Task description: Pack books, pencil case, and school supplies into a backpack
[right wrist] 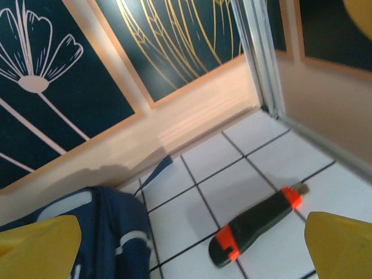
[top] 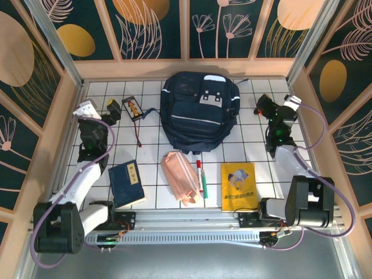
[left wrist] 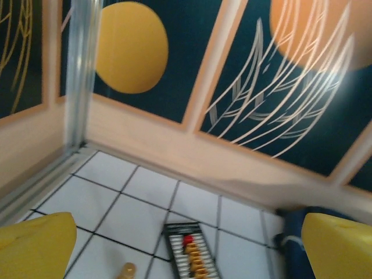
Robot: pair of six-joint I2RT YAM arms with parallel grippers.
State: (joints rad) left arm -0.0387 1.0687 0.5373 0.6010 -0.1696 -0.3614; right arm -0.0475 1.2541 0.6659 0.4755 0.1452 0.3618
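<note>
The navy backpack point(top: 199, 110) lies flat at the back middle of the tiled floor; its edge also shows in the left wrist view point(left wrist: 292, 247) and the right wrist view point(right wrist: 110, 232). In front of it lie the navy book point(top: 127, 183), the pink pencil case point(top: 181, 177), the red-capped marker pen point(top: 200, 177) and the yellow book point(top: 238, 186). My left gripper point(top: 113, 109) point(left wrist: 189, 235) hovers open at the back left, well left of the backpack. On the backpack's right, my right gripper point(top: 264, 106) point(right wrist: 189, 244) is open too. Neither holds anything.
A small black abacus with orange beads point(top: 133, 108) point(left wrist: 192, 256) lies just ahead of the left gripper. A red-and-black handled tool point(right wrist: 256, 226) lies under the right gripper. Wooden walls point(top: 186, 68) enclose the floor on three sides.
</note>
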